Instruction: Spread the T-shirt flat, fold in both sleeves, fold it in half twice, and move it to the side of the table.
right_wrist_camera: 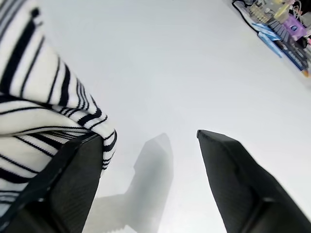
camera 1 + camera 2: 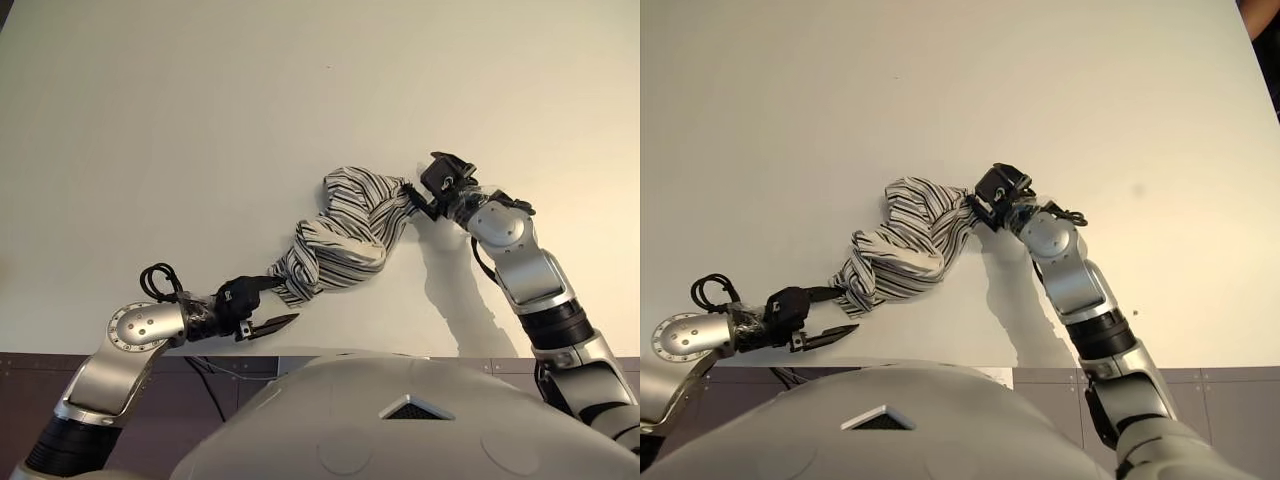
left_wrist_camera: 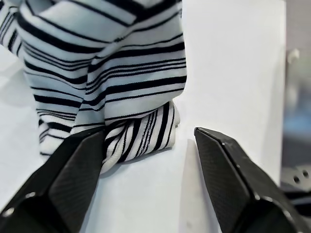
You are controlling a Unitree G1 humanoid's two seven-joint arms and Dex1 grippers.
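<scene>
Blocked straight through the middle by the shirt [image 2: 340,235], bunched in a twisted heap on the tabletop [image 2: 200,100] between the two grippers. At the heap's near end, left gripper [image 2: 290,300] with jaws spread, one finger against the cloth, bare surface in the gap. At the far-right end, right gripper [image 2: 418,198] with jaws likewise apart, one finger touching fabric. Plenty of passing room beyond the heap and out to both sides. Tight by the tabletop's near edge, just beside the left gripper.
</scene>
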